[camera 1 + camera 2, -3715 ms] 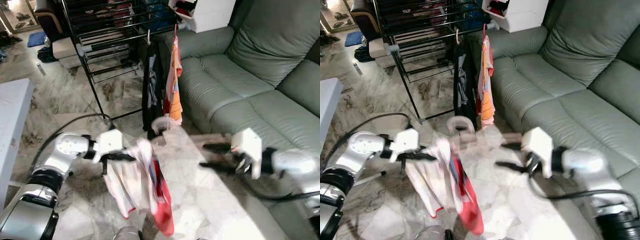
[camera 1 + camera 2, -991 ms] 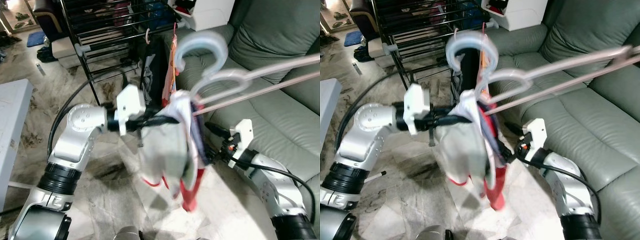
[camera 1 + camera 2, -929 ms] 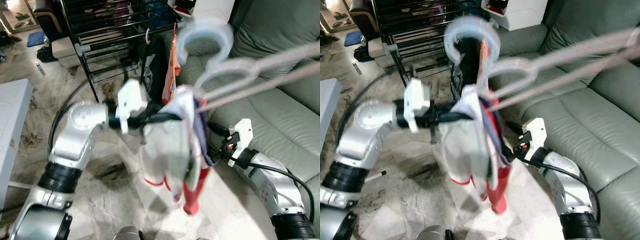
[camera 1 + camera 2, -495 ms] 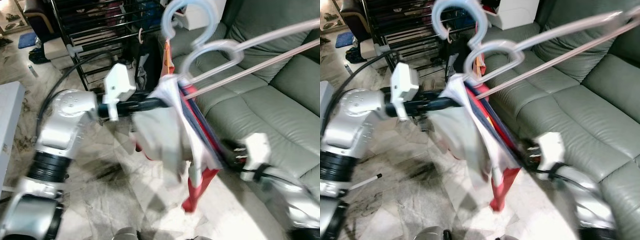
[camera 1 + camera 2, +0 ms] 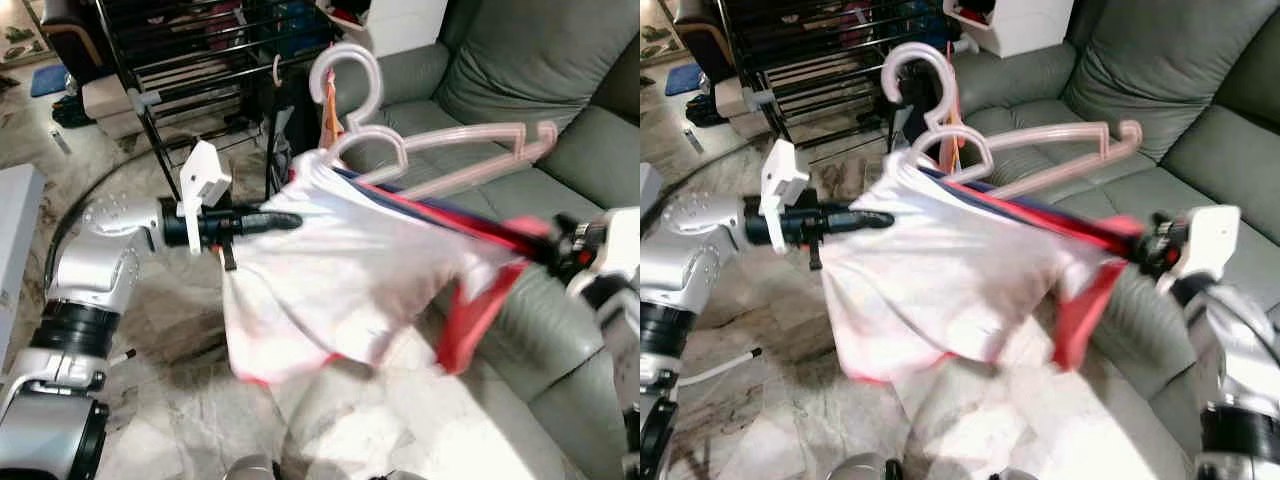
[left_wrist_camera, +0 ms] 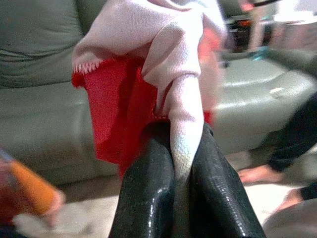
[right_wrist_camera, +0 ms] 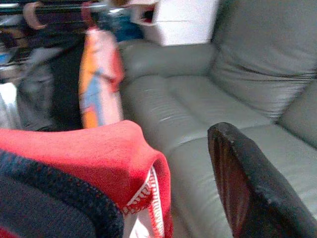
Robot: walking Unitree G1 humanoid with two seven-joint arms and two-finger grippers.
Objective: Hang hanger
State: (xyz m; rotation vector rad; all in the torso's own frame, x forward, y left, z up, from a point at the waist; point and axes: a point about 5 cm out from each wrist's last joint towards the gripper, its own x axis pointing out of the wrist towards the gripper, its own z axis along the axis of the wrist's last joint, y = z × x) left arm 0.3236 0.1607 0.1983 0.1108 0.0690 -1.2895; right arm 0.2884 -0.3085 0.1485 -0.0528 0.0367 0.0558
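Pale pink plastic hanger (image 5: 430, 150), hook uppermost, held in mid-air and tilted. White garment with red and navy trim (image 5: 340, 270) draped across it, stretched out sideways.

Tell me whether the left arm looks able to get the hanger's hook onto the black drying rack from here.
Probably yes: the left gripper holds the garment with the hanger riding on top, its hook well short of the drying rack with open space between.
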